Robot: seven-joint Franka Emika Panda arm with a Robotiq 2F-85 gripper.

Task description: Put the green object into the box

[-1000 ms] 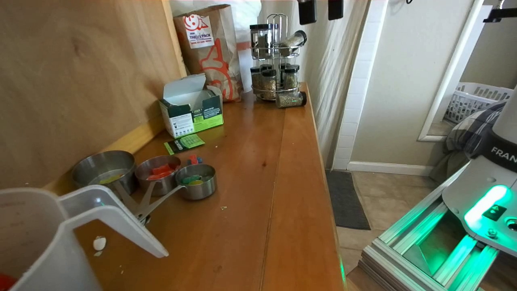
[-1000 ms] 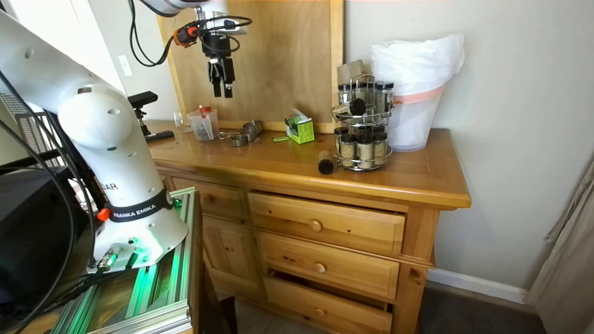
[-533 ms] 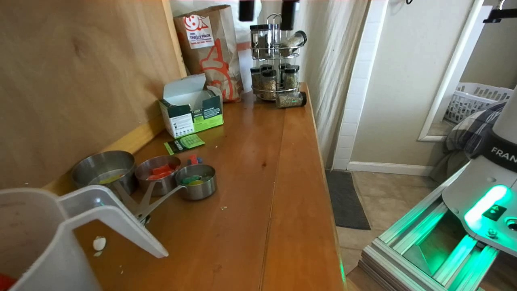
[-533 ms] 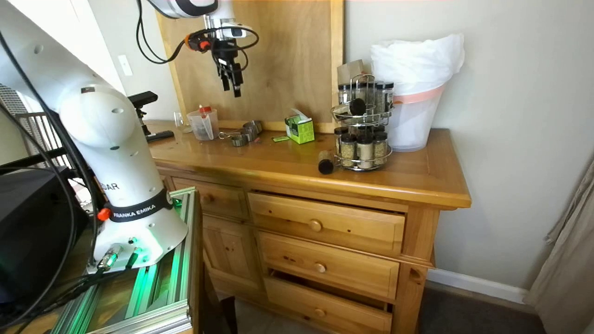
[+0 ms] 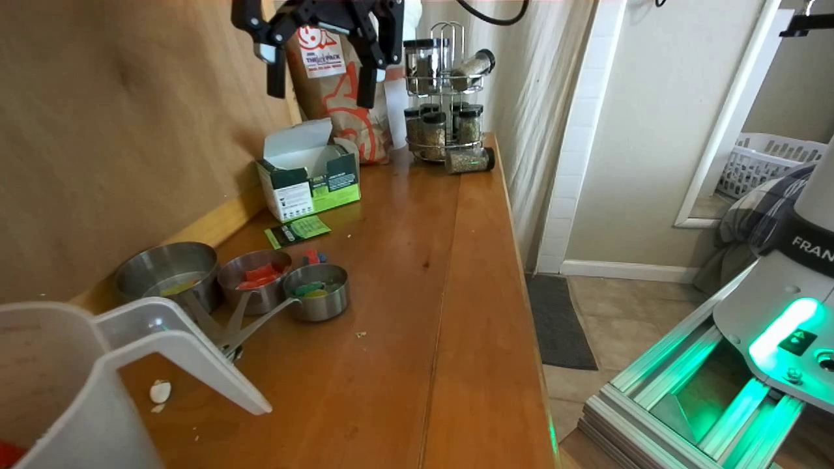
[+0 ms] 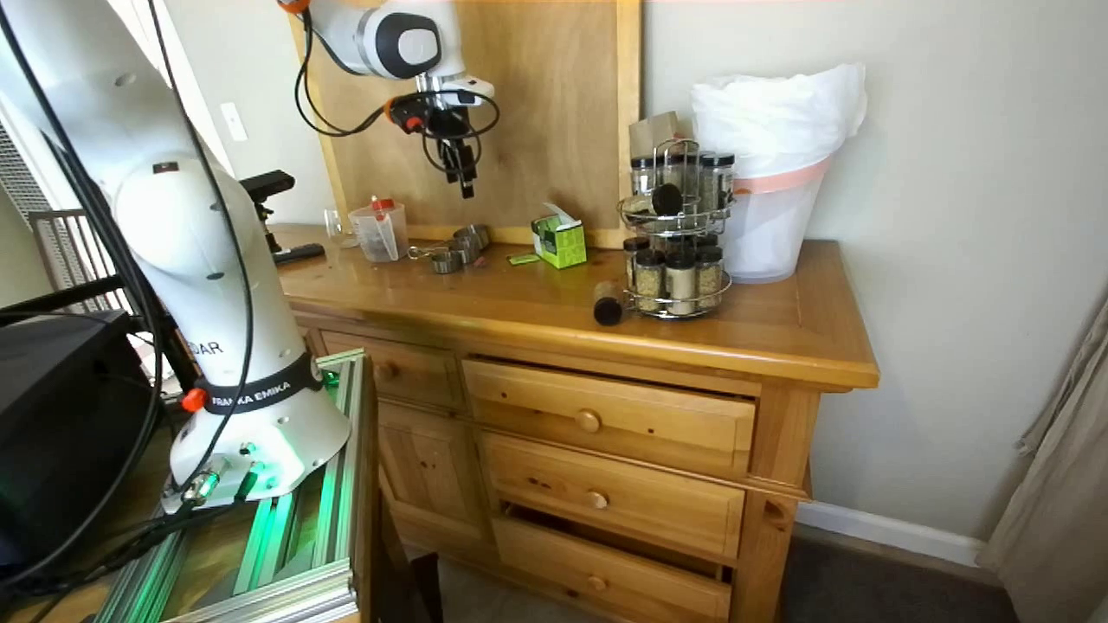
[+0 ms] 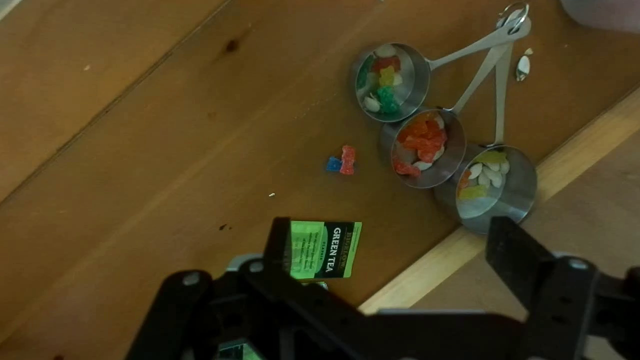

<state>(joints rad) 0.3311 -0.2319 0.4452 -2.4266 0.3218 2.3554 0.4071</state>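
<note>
The green object is a flat green-and-black tea packet [image 5: 298,232] lying on the wooden tabletop. It shows in both exterior views [image 6: 524,259] and in the wrist view [image 7: 320,249], partly behind a finger. The box [image 5: 309,189] is a small green carton with its white flap up and its top open, just beyond the packet against the wooden panel; it also stands in an exterior view [image 6: 559,240]. My gripper [image 5: 321,96] is open and empty, high above the table, in both exterior views [image 6: 460,183]. In the wrist view the gripper [image 7: 391,220] has its jaws wide apart.
Metal measuring cups [image 5: 316,293] holding candies and seeds stand beside the packet, with loose gummies [image 7: 345,160] near them. A plastic jug [image 5: 58,391], a brown paper bag [image 5: 355,124] and a spice rack [image 6: 679,242] also stand on the table. The wooden panel [image 5: 143,117] rises behind.
My gripper has moved down and toward the wooden panel, over the area of the packet and box, and has turned. It stays open. The packet and box have not moved.
</note>
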